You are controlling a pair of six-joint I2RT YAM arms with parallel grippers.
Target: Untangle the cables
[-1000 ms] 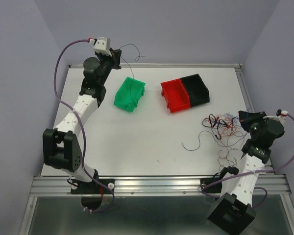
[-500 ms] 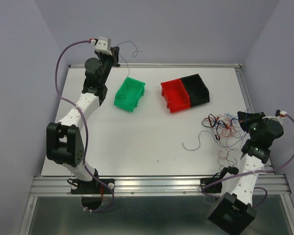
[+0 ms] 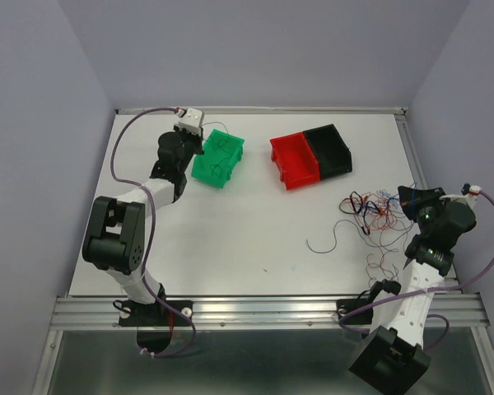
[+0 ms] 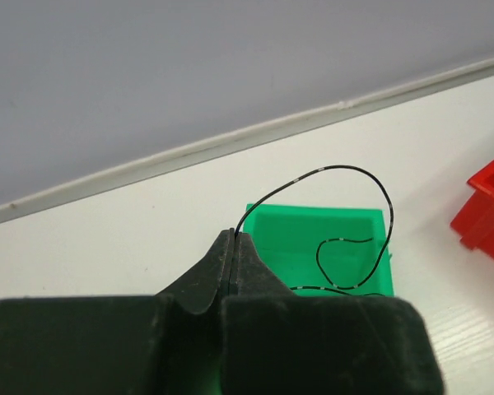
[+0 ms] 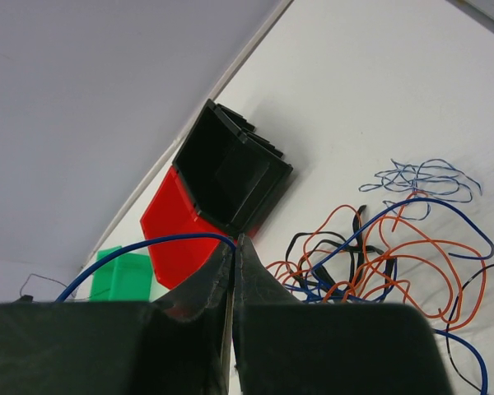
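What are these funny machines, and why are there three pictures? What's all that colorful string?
These are robot arms, a left arm and a right arm, at a white table. One picture looks down from above; the other two come from little cameras on the wrists. The left claw pinches a thin black wire that curls over a green bin. The right claw pinches a blue wire near the tangled pile of thin wires. A red bin and a black bin sit side by side.

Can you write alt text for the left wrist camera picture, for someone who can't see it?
The left gripper, black and shut, pinches a thin black wire that arcs up and curls down into a green bin on the white table. The corner of a red bin shows at the right edge.
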